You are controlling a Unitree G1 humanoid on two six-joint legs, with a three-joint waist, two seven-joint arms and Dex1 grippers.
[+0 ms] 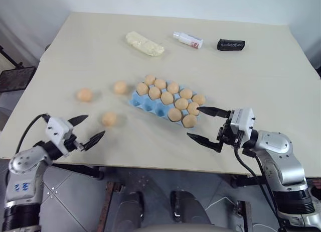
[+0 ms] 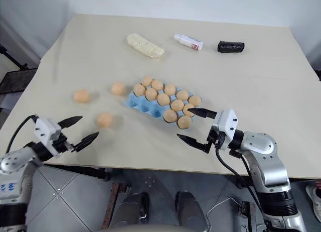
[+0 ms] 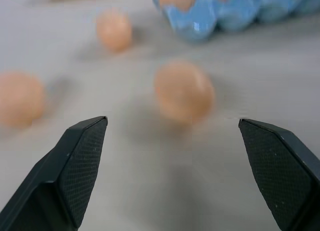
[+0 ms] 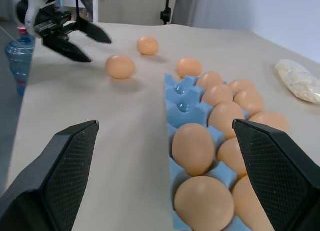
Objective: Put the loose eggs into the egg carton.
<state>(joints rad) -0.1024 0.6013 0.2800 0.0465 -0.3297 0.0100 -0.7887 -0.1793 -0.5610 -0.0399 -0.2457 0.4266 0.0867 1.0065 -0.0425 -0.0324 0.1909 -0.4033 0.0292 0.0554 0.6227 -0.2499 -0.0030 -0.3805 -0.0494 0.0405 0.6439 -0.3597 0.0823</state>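
Three loose eggs lie at centre-left of the head view, left of the carton, whose near row has empty cups. The left gripper, jaws wide apart and empty, faces the nearest egg; a careless push could roll it toward the table edge. The right gripper, also wide open, sits just beside the carton's filled end and could knock it.

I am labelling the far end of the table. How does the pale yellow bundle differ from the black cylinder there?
The pale yellow bundle is lumpy and oblong; the black cylinder is smooth and shorter. The bundle lies toward the robot's left, the cylinder toward its right, with a small white bottle between them. Both lie flat on the table.
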